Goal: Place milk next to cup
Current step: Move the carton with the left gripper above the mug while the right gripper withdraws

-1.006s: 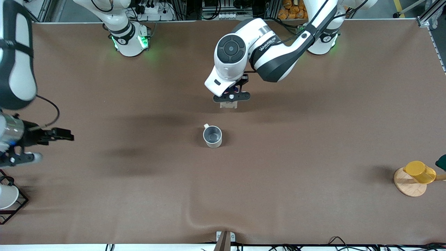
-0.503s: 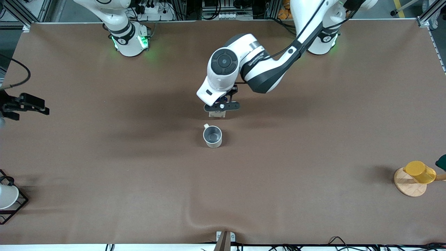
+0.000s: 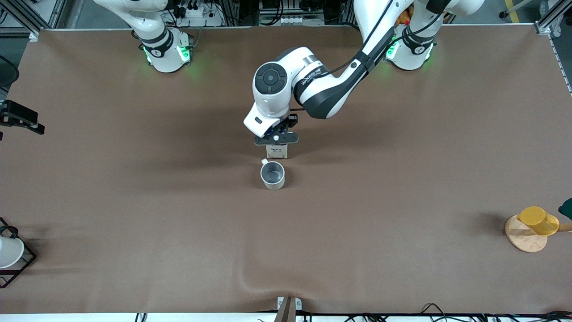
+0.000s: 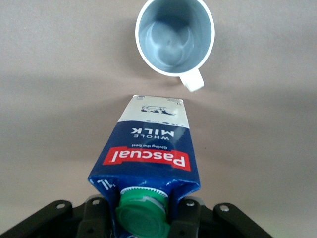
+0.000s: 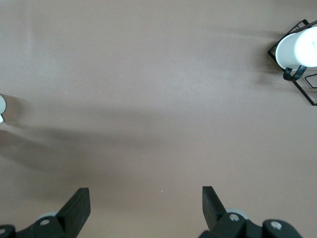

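At the middle of the table (image 3: 134, 201) you have the cup (image 3: 272, 175), upright, its grey inside showing and its small white handle tab pointing toward the robots' bases. Just beside it, on the side farther from the front camera, you see the milk (image 3: 276, 151) held upright in the left gripper (image 3: 276, 139), whose fingers are clamped on the carton's upper part near the green cap (image 4: 142, 214). In the left wrist view the carton's base sits close to the cup's handle with a narrow strip of brown cloth between them; you cannot tell whether the base is touching the table. The red logo and the white lower band of the milk face that wrist camera.

Your right gripper (image 5: 143, 208) hangs spread wide, holding nothing, over the right arm's end of the table, and that arm is moving. There a white cup (image 5: 299, 47) sits in a black wire rack (image 3: 18, 264). At the left arm's end, a yellow cup (image 3: 538, 220) lies on a round wooden stand (image 3: 523, 239).
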{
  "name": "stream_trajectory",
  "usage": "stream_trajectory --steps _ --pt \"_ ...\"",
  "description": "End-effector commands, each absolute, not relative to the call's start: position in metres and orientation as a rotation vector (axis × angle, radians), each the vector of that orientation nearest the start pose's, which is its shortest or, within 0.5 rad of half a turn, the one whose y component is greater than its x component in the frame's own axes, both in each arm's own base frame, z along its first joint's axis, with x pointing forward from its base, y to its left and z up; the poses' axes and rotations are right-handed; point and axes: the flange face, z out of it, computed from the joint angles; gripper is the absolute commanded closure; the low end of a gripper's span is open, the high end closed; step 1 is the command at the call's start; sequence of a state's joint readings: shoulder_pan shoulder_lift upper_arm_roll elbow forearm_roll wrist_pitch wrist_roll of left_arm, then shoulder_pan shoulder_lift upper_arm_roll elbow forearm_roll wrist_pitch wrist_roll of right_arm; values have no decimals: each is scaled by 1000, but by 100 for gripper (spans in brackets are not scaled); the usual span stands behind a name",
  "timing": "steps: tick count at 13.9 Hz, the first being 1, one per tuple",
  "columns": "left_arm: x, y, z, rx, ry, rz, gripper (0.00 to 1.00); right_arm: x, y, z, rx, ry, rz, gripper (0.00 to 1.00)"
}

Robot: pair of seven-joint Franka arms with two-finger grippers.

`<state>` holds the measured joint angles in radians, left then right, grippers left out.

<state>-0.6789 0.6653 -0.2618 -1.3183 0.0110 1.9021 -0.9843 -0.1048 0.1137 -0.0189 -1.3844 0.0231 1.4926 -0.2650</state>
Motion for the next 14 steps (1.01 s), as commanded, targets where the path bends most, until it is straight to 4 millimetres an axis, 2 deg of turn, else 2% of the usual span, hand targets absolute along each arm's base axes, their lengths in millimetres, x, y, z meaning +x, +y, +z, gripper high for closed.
stream_trajectory --steps 1,7,8,9,10,13,14 --pt "467 -562 342 -3171 -175 271 59 562 -68 650 -3111 -231 5 0" --pt "477 -562 337 -3203 -194 223 47 554 -66 662 -3114 -219 -16 0" --pt "480 -560 335 -3205 -194 217 36 553 -67 663 -3114 -215 -18 0" --pt "481 -559 333 -3204 -177 213 14 551 -69 665 -3114 -210 -16 0" --pt "481 -559 334 -3211 -130 205 0 547 -70 667 -3112 -203 0 0" --pt "482 -558 347 -3219 -105 192 0 532 -75 670 -3088 -166 96 0" --pt "482 -555 366 -3228 -106 173 0 531 -70 672 -3089 -146 102 0"
